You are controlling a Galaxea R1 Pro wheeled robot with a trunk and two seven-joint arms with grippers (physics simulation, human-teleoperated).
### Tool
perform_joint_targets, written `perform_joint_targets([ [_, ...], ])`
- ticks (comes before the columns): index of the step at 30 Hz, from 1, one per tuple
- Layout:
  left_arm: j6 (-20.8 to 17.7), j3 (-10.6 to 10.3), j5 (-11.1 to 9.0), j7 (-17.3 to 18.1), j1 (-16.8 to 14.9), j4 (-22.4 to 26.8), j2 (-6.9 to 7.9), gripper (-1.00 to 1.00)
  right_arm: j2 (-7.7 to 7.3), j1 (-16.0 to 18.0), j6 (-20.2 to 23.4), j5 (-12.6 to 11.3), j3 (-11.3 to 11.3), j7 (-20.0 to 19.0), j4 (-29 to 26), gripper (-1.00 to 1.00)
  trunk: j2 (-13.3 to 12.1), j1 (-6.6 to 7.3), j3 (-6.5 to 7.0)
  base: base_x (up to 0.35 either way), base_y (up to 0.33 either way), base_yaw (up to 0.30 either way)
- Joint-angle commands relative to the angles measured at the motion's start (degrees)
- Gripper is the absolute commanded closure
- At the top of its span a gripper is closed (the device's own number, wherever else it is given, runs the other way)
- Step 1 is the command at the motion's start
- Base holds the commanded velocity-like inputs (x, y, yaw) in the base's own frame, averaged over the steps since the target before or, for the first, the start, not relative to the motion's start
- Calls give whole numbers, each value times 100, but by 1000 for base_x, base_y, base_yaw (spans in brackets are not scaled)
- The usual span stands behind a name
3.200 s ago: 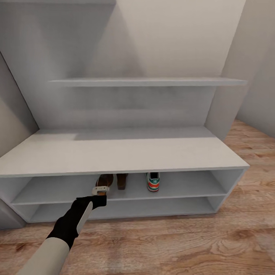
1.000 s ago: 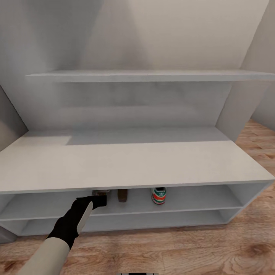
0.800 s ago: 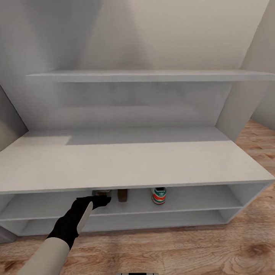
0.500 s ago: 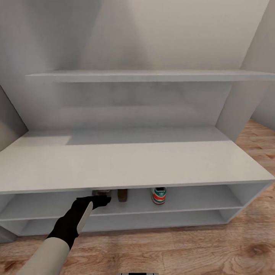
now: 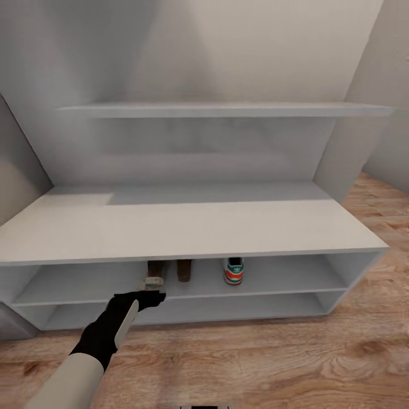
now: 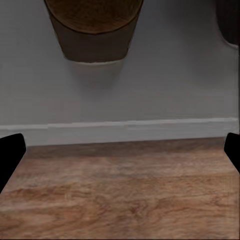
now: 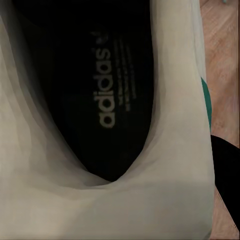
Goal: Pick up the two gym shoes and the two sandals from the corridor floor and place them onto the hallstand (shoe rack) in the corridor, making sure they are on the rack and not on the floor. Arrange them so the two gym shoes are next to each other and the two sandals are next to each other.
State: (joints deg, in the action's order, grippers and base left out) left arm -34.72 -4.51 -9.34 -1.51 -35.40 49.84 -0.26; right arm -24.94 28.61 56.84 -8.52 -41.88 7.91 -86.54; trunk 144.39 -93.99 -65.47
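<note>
The left gripper (image 5: 151, 286) hung wide open and empty at the front edge of the hallstand's (image 5: 187, 227) upper low shelf, just before the left sandal (image 5: 157, 269). The other sandal (image 5: 183, 269) stood beside it, a gym shoe (image 5: 233, 270) farther right. The right gripper's fingers (image 7: 225, 175) flanked the second gym shoe (image 7: 100, 150); grip unclear.

Ahead of me rises a pale back wall (image 5: 272, 45), cream where light falls (greyer toward my left). A beige side wall (image 5: 17, 165) stands left, a grey wall (image 5: 392, 85) right.
</note>
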Motion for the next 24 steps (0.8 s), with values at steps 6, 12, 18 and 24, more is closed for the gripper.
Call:
perform_joint_targets([
  [6, 9, -13, -36, -8, 0, 6, 0, -100, -2, 4, 20, -44, -9, 53, 1, 100, 2, 5, -5, -339, 0, 0],
  [12, 176, -15, -33, -7, 6, 7, 0, -100, -2, 4, 15, -44, -13, 53, 6, 100, 2, 5, -5, -339, 0, 0],
  [18, 1161, -15, -53, 6, 34, 17, -5, -100, -2, 4, 12, -44, -14, 53, 5, 100, 2, 5, -5, -339, 0, 0],
  [24, 1790, -11, -73, 34, 42, 11, -1, -100, -2, 4, 12, -38, -12, 53, -1, 100, 2, 5, -5, -251, 0, 0],
])
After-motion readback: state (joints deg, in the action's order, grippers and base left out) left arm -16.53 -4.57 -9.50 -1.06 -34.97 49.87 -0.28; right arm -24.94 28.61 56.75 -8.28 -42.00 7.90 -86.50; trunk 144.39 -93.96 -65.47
